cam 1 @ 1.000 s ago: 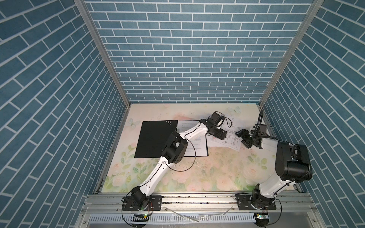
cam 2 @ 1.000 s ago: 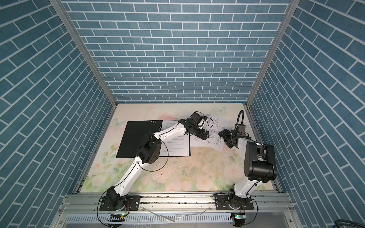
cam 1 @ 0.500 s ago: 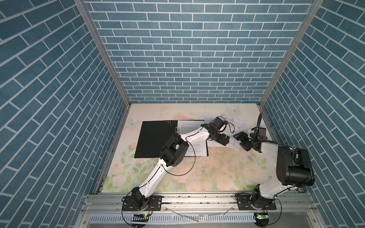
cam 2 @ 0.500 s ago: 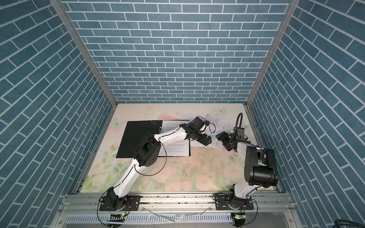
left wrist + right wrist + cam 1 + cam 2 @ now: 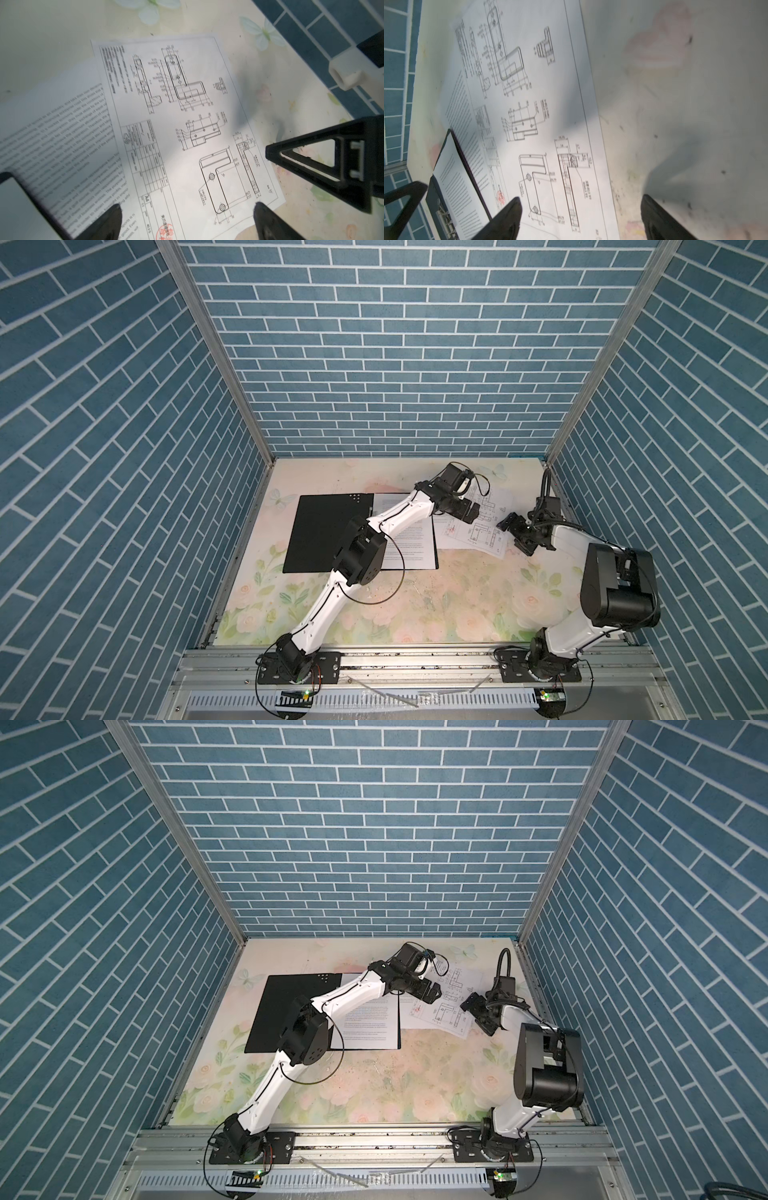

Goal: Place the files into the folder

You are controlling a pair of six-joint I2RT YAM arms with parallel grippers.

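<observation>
Left arm point(image 5: 399, 516) stretches over folder point(image 5: 316, 531) and text sheet point(image 5: 417, 549).

1. We see a floral tabletop point(image 5: 436, 605), speckled with dark marks.
2. We note blue brick-pattern walls point(image 5: 407, 364) on three sides.
3. We find a metal rail point(image 5: 415, 660) along its near edge.

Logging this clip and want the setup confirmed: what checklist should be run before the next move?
1. Folder open and flat: ok.
2. Text sheet inside folder: ok.
3. Drawing sheet in folder: not ok, it lies on the table beside it.
4. Left gripper open over drawing sheet: ok.
5. Right gripper open, straddling the sheet's edge: ok.
6. Either gripper touching paper: cannot tell.
</observation>
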